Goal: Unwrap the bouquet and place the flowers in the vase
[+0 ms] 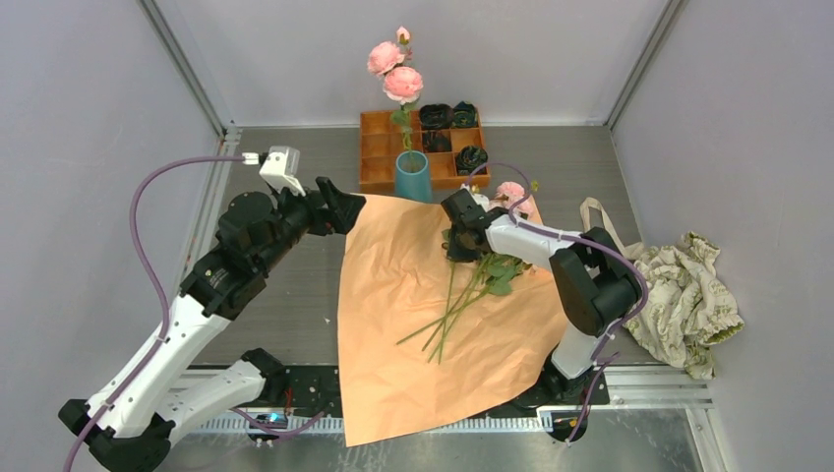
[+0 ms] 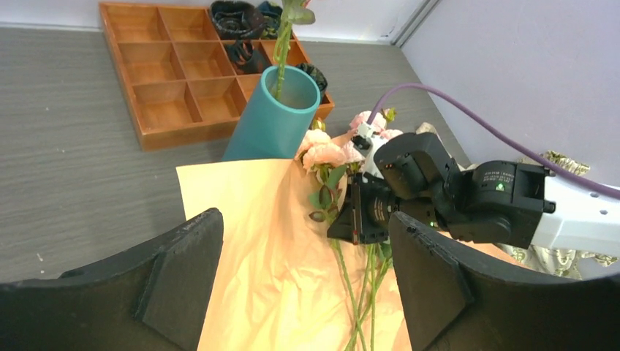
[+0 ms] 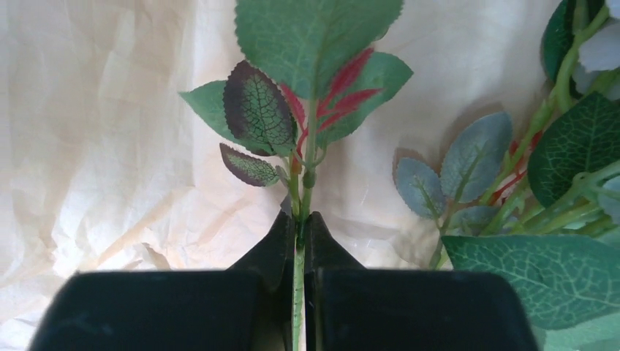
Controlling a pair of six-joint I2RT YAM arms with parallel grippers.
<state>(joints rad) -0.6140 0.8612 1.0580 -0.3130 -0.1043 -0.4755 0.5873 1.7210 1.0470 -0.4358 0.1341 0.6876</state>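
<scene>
The bouquet's orange paper (image 1: 393, 334) lies unrolled and flat on the table. Several flowers (image 1: 462, 295) lie on it, stems toward the near edge and pink heads (image 1: 511, 192) at the far corner. My right gripper (image 1: 460, 246) is shut on one green stem (image 3: 297, 292) just below its leaves (image 3: 314, 44), down at the paper. The teal vase (image 1: 413, 175) stands at the paper's far edge and holds pink roses (image 1: 401, 84). My left gripper (image 1: 344, 211) hovers open and empty above the paper's left corner. From the left wrist I see the vase (image 2: 267, 121) and the right gripper (image 2: 358, 219).
An orange wooden compartment tray (image 1: 379, 147) with dark rosette lumps (image 1: 435, 116) stands behind the vase. A crumpled cream patterned cloth bag with a cream strap lies at the right. Grey walls close in the table.
</scene>
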